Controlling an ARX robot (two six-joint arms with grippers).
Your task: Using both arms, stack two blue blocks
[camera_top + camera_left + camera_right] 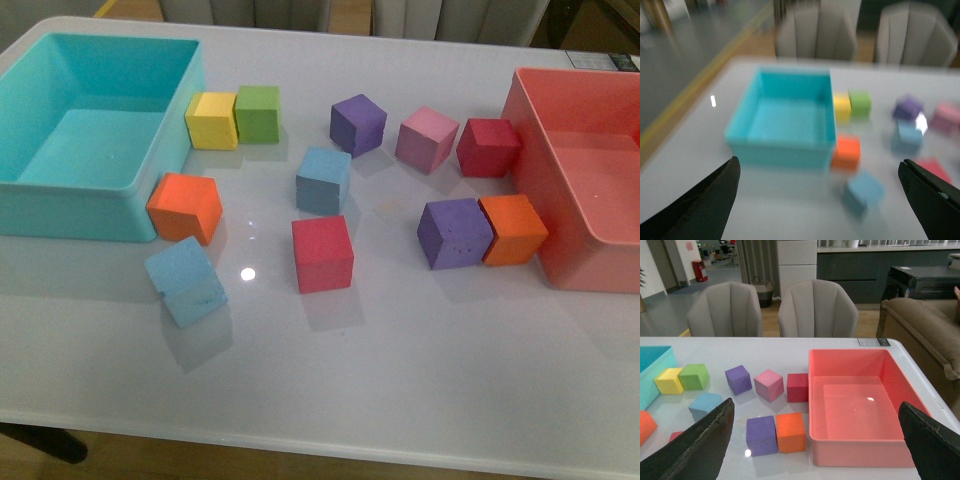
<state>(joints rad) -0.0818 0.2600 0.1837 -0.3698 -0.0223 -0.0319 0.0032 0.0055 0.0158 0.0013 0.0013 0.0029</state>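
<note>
Front view: the near blue block point(186, 281) sits tilted toward the front edge of the table point(400, 400), just in front of an orange cube point(186, 208) that rests against the corner of the turquoise bin point(70, 205). The far blue block point(323, 180) sits mid-table, just behind a red cube point(322, 253). The two blue blocks are apart and unstacked.

Left wrist view: the picture is blurred. The left gripper point(818, 161) has its fingers point(705, 210) spread wide, with nothing between them. The near blue block point(863, 192) lies on the table ahead of the gripper, within the span of the fingers and closer to one of them, clear of both. The far blue block point(907, 137) lies further ahead. The turquoise bin point(782, 150) stands ahead, toward the other finger.

Right wrist view: the right gripper point(815, 404) has its fingers point(700, 450) wide apart and holds nothing. The far blue block point(706, 405) lies ahead, in line with the tip of one finger, partly hidden by it. A purple cube point(761, 435) lies ahead within the span. The pink bin point(860, 455) stands ahead, toward the other finger.
</note>
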